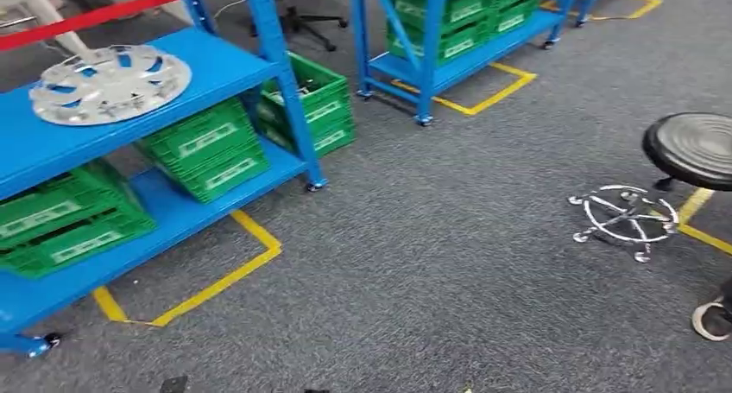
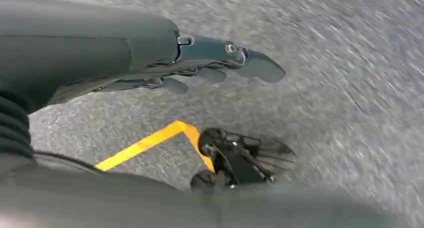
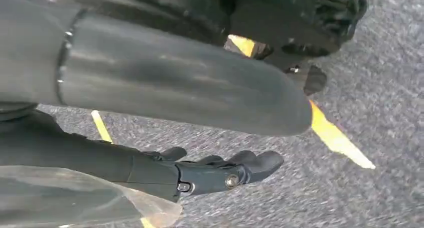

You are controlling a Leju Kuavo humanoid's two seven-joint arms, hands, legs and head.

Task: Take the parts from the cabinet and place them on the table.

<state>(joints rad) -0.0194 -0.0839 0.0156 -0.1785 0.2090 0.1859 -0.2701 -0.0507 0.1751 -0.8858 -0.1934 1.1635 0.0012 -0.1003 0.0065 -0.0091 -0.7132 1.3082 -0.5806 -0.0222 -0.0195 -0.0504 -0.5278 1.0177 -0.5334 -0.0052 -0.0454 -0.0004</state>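
A silver wheel cover [image 1: 110, 83] lies flat on the top shelf of a blue cabinet [image 1: 226, 65] at the left of the head view. My left hand [image 2: 210, 67] hangs over grey carpet, fingers stretched out and apart, holding nothing. My right hand [image 3: 220, 170] also hangs over the carpet with its fingers extended and nothing in them. Both hands are far from the cabinet.
Green crates [image 1: 207, 148] fill the cabinet's lower shelves. A second blue rack with green crates [image 1: 449, 22] stands behind. Yellow floor tape [image 1: 216, 281] marks the cabinet's bay. A black stool [image 1: 695, 147] with a chrome base stands at the right, a caster wheel beside it.
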